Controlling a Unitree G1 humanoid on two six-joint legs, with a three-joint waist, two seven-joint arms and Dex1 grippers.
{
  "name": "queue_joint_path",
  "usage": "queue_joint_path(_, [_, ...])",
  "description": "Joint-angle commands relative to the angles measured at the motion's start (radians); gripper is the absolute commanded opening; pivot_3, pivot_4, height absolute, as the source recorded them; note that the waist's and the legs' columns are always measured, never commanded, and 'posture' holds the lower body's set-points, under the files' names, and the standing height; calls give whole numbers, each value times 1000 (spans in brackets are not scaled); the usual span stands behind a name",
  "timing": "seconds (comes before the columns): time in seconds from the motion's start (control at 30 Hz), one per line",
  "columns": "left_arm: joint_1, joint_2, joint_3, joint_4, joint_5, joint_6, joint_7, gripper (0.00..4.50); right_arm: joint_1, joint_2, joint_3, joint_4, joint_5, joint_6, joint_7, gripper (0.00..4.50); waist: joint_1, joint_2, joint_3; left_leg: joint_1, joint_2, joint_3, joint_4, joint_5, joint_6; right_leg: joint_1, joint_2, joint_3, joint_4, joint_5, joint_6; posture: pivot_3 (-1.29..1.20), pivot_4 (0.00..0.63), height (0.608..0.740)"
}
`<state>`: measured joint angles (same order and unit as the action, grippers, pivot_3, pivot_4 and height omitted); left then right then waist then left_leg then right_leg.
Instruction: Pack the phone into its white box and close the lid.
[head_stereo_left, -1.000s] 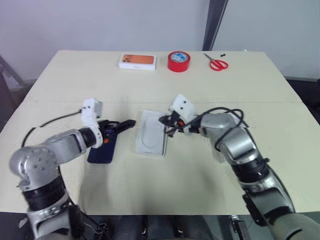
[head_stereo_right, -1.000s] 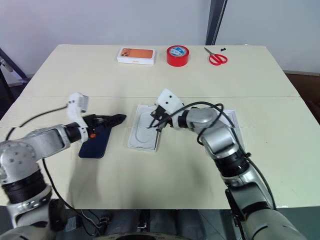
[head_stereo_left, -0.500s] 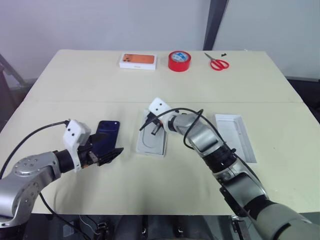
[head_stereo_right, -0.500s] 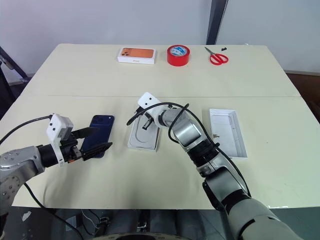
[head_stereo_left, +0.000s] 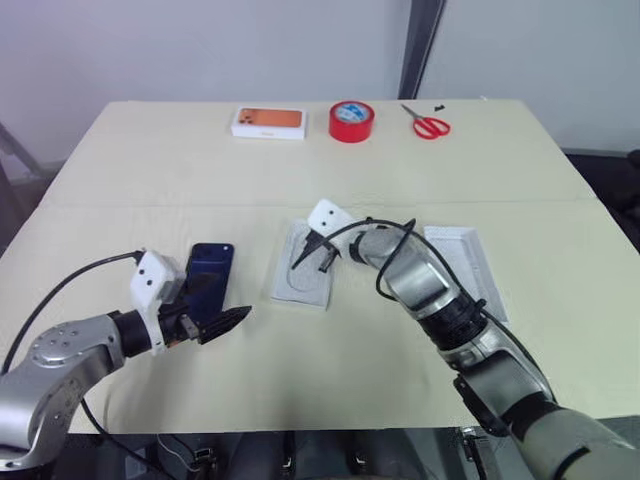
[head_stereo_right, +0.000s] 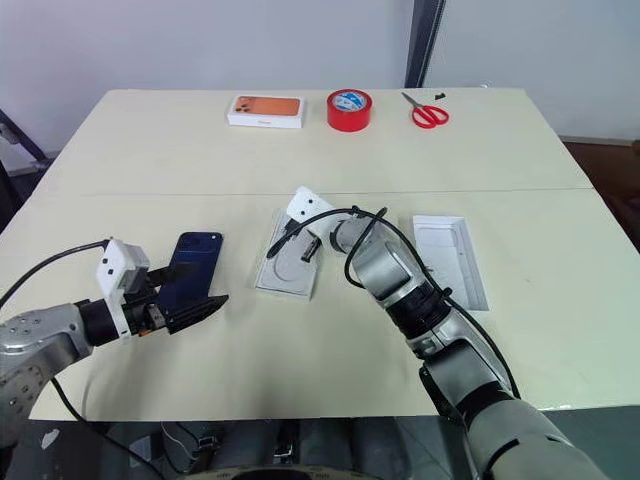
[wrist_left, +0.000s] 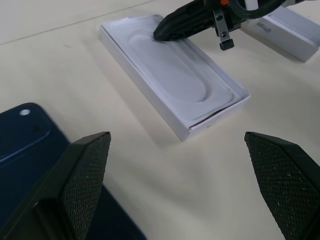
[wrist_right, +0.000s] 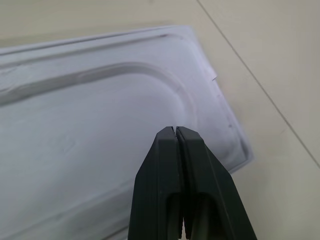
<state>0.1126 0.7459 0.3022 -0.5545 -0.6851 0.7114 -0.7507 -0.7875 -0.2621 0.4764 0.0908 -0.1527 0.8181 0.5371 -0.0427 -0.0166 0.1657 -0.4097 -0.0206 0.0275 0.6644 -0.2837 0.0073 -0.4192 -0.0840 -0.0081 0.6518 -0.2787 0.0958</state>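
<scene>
The right gripper (wrist_right: 176, 131) has its fingers pressed together on nothing, tip over the white tray with oval recess (head_stereo_left: 303, 280). The left gripper (head_stereo_right: 185, 290) is spread wide and empty, just beside the phone (head_stereo_right: 192, 260), which lies flat on the table (head_stereo_right: 330, 160). The lid (head_stereo_right: 449, 258) lies to the right.

We count one slim dark navy-blue phone (head_stereo_right: 191, 262), one white tray with a rounded oval recess (head_stereo_right: 287, 268), one long shallow white lid (head_stereo_right: 450, 260), one white box picturing an orange phone (head_stereo_right: 266, 110), one red tape roll (head_stereo_right: 349, 109), one pair of red-handled scissors (head_stereo_right: 426, 111), all on one pale desk (head_stereo_right: 330, 160).
</scene>
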Motion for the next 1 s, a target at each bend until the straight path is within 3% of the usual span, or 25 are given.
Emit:
queue_joint_path(0.03, [-1,0,20,-24,-6,-20,6,4500,15,-21,6,-153,32,-4,75,78,-2,0,0,0,0,0,0,0,0,0,0,0,0,0,0,0,150,725])
queue_joint_path(0.7, [28,0,53,-7,1,-45,18,4500,117,-134,139,-355,133,55,344,78,0,0,0,0,0,0,0,-1,1,0,0,0,0,0,0,0,150,725])
queue_joint_path(1.0, [25,0,48,-5,2,-44,20,4500,99,-135,93,-349,138,26,317,78,0,0,0,0,0,0,0,-1,1,0,0,0,0,0,0,0,150,725])
